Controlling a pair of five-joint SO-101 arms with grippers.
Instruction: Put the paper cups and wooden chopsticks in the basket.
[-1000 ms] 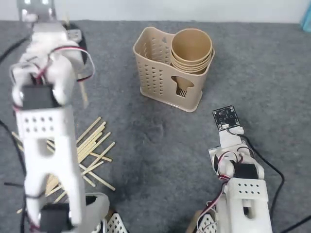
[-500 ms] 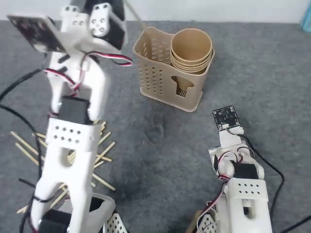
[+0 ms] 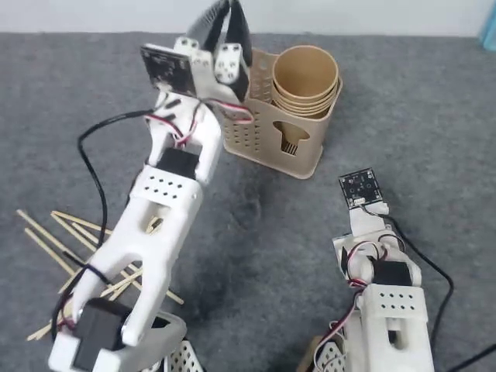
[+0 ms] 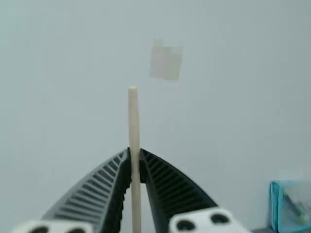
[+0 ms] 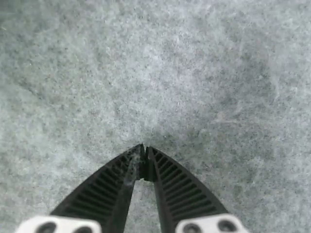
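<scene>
**Stick over the basket, not yet in**

On the grey tabletop [image 3: 434,116], the basket [image 3: 263,136] stands just below the left hand [image 3: 227,19], with the cups [image 3: 306,77] stacked in the compartment farther from it. Loose chopsticks [image 3: 58,232] lie nearer the robot. The left hand is clamped on one chopstick [image 4: 132,121]. The right hand [image 5: 144,148] is pinched together on nothing. The stick's long free end could swivel or catch the rim and fall outside. Half a second ago the left hand was beside the basket; now it is over it.

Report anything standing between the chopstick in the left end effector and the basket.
Nothing visible does. The left end effector, shut on the chopstick, is above the basket, beside the stacked paper cups; the arm hides the compartment beneath.
</scene>
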